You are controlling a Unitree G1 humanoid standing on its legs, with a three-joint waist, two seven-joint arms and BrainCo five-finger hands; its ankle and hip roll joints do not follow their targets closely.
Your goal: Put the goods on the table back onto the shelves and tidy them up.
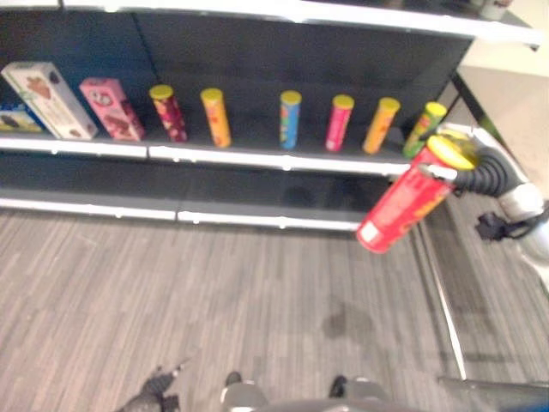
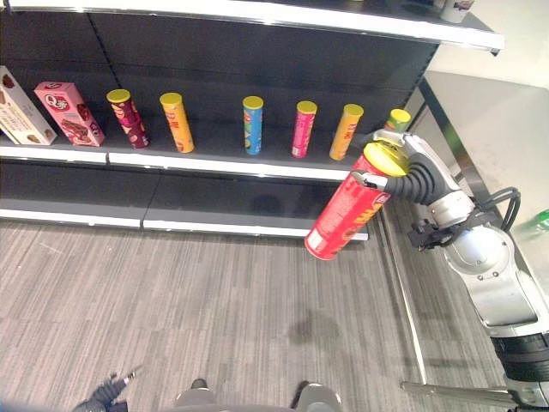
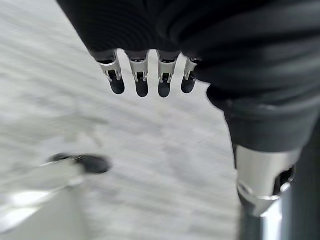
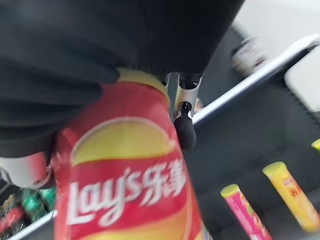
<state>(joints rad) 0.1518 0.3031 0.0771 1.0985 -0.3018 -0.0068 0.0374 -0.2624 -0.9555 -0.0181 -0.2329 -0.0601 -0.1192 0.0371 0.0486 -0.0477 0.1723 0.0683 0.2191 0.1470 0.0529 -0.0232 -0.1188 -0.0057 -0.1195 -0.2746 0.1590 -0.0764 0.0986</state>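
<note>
My right hand [image 2: 413, 178] is shut on a red chip can with a yellow lid [image 2: 347, 215]. The can hangs tilted, lid up, in front of the right end of the dark shelf [image 2: 214, 163]. In the right wrist view the red can [image 4: 125, 190] lies against the palm with a finger [image 4: 184, 127] curled beside it. A row of several slim cans stands on that shelf, from a dark red one [image 2: 127, 118] to a green one [image 2: 396, 118] just behind the held can. My left hand [image 3: 140, 80] hangs low over the floor, open and holding nothing.
A pink box [image 2: 69, 113] and a white box [image 2: 21, 107] stand at the shelf's left end. Below runs a lower shelf [image 2: 171, 225], above it an upper one [image 2: 257, 17]. A grey surface [image 2: 489, 129] lies right of the shelf. Grey plank floor [image 2: 214, 300] spreads in front.
</note>
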